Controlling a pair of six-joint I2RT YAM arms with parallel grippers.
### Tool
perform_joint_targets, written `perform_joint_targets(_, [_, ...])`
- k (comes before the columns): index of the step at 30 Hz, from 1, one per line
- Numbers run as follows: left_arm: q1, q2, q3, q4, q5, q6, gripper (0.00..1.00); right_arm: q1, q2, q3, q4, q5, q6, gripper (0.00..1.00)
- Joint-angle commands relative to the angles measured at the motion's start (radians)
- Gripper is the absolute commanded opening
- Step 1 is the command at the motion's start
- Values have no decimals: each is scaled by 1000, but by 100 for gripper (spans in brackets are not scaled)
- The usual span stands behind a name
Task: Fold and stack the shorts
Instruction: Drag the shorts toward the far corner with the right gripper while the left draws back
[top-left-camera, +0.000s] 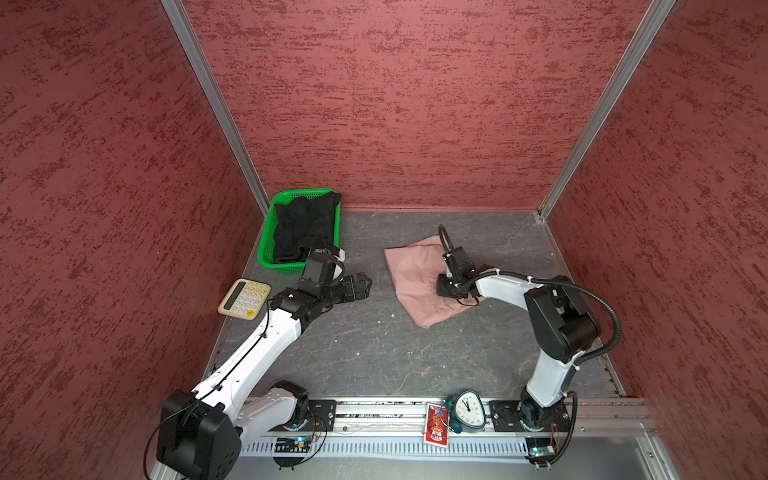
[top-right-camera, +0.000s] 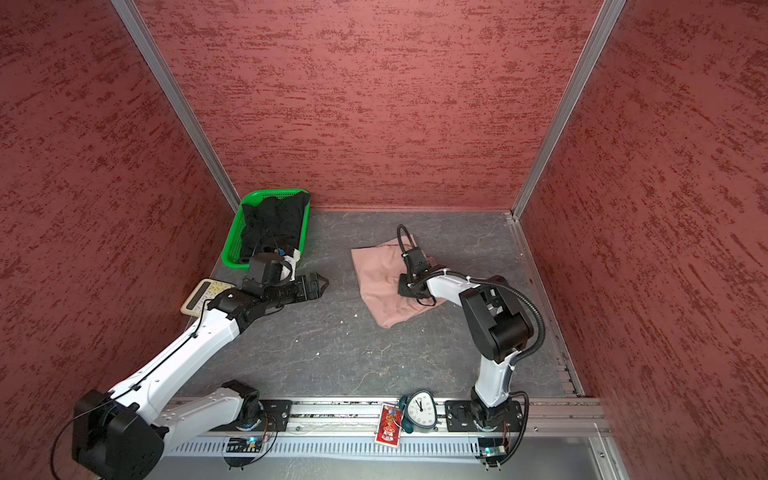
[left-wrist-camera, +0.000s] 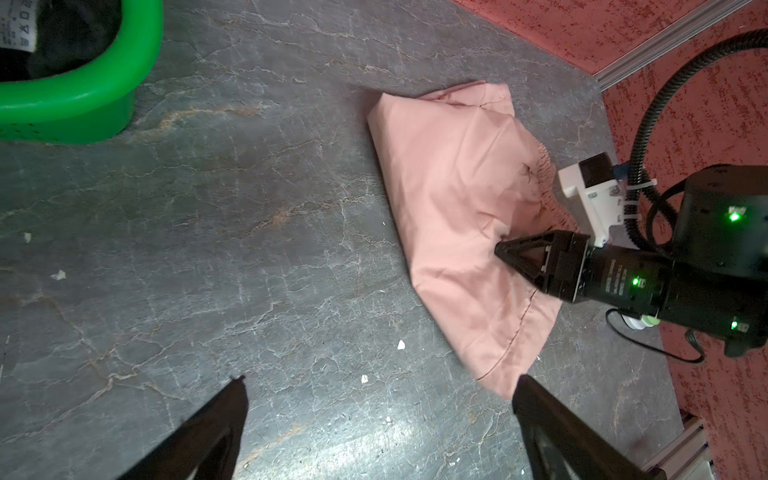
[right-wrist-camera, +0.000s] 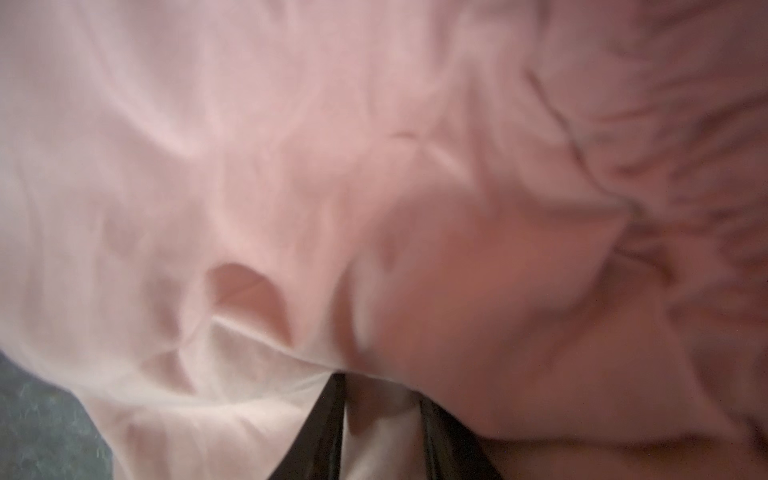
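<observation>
The dusty pink shorts (top-left-camera: 411, 274) (top-right-camera: 374, 278) lie folded on the grey tabletop, right of centre. My right gripper (top-left-camera: 441, 286) (top-right-camera: 402, 286) (left-wrist-camera: 498, 249) is down on their right side. Its fingers are part open, with pink cloth (right-wrist-camera: 249, 166) between the jaws (right-wrist-camera: 380, 382). The black shorts (top-left-camera: 303, 228) (top-right-camera: 270, 224) (left-wrist-camera: 62, 37) lie bunched in the green basket (top-left-camera: 266, 241) (top-right-camera: 230, 249) (left-wrist-camera: 83, 95) at the back left. My left gripper (top-left-camera: 365, 282) (top-right-camera: 324, 282) (left-wrist-camera: 380, 382) hovers wide open and empty over bare table, left of the pink shorts.
A cream calculator (top-left-camera: 244, 298) (top-right-camera: 199, 297) lies by the left wall, partly under the left arm. A small clock (top-left-camera: 468, 409) (top-right-camera: 419, 409) and a red card (top-left-camera: 436, 424) sit on the front rail. Red walls close in three sides.
</observation>
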Motion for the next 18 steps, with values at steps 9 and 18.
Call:
perform_joint_targets(9, [45, -14, -38, 13, 13, 33, 100, -89, -39, 116, 9, -59, -214, 56])
perform_joint_targets(18, [47, -37, -54, 10, 12, 19, 100, 19, 125, 231, 9, -26, -235, 63])
